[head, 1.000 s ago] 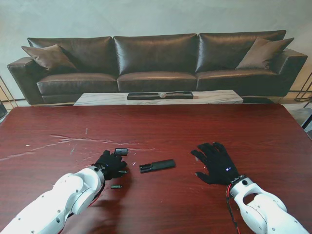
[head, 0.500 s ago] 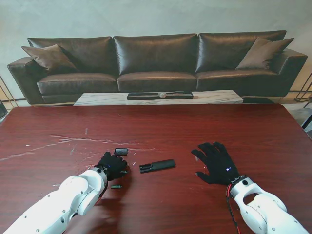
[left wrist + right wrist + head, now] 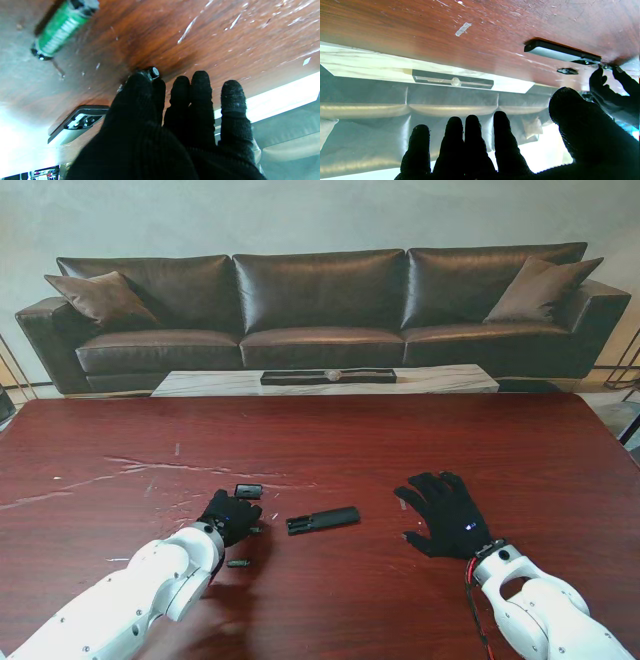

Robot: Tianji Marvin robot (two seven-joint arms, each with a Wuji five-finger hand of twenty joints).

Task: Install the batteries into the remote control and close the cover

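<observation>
Since one second ago, left hand [image 3: 231,517] has closed its fingers further, still beside the cover [image 3: 248,491]; right hand [image 3: 446,513] is unchanged. Stand view: remote control [image 3: 322,520] lies on the table [image 3: 320,440] between both hands, one battery [image 3: 238,562] near the left forearm. Left wrist view: thumb and forefinger pinch a second battery [image 3: 151,73]; the green battery [image 3: 62,26] lies apart. Right wrist view: right hand spread wide, holding nothing.
</observation>
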